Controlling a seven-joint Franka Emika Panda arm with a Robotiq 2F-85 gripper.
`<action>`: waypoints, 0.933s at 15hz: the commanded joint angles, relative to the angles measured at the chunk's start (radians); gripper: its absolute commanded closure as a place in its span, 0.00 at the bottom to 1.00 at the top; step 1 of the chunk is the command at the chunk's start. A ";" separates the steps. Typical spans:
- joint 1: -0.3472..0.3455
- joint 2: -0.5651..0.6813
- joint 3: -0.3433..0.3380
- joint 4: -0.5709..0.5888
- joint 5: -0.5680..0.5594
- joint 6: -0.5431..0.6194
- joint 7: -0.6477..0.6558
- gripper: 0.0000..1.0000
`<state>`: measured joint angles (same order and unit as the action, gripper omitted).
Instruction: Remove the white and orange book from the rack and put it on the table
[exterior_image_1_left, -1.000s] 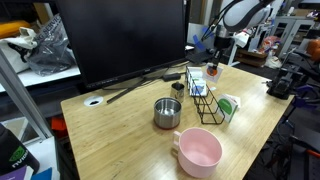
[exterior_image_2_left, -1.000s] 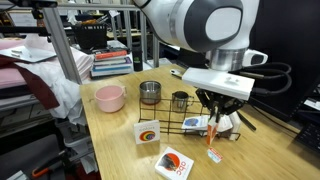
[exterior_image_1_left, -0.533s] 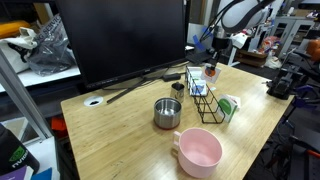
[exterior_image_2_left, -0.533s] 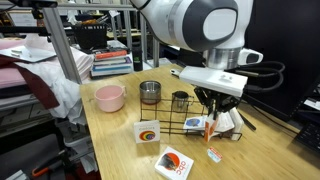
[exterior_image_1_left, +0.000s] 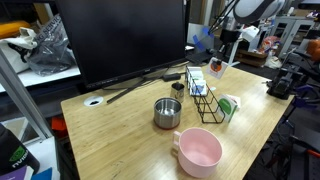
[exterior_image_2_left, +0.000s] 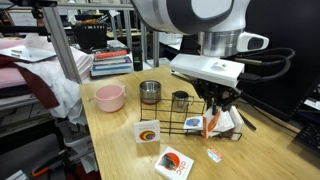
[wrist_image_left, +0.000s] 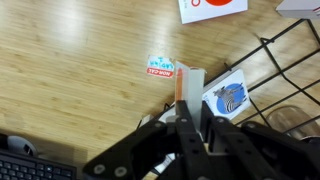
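Wrist view: the gripper (wrist_image_left: 190, 108) is pinching the white and orange book (wrist_image_left: 187, 82) edge-on; in an exterior view the rack (exterior_image_1_left: 205, 100) beside it is showing whole.

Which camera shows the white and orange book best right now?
The wrist view: the white and orange book stands close and edge-on, gripped in the hand. In both exterior views it is small at the hand, near the rack: the first shows its white front cover with an orange disc, the second only a white and orange sliver.
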<state>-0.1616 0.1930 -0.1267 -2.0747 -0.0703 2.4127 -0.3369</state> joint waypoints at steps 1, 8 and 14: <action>-0.004 -0.063 -0.015 -0.070 -0.021 0.034 0.070 0.96; 0.001 0.031 -0.039 -0.039 -0.041 0.053 0.212 0.96; -0.003 0.167 -0.056 0.064 -0.039 0.031 0.277 0.96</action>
<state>-0.1632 0.3070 -0.1799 -2.0722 -0.0951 2.4642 -0.0898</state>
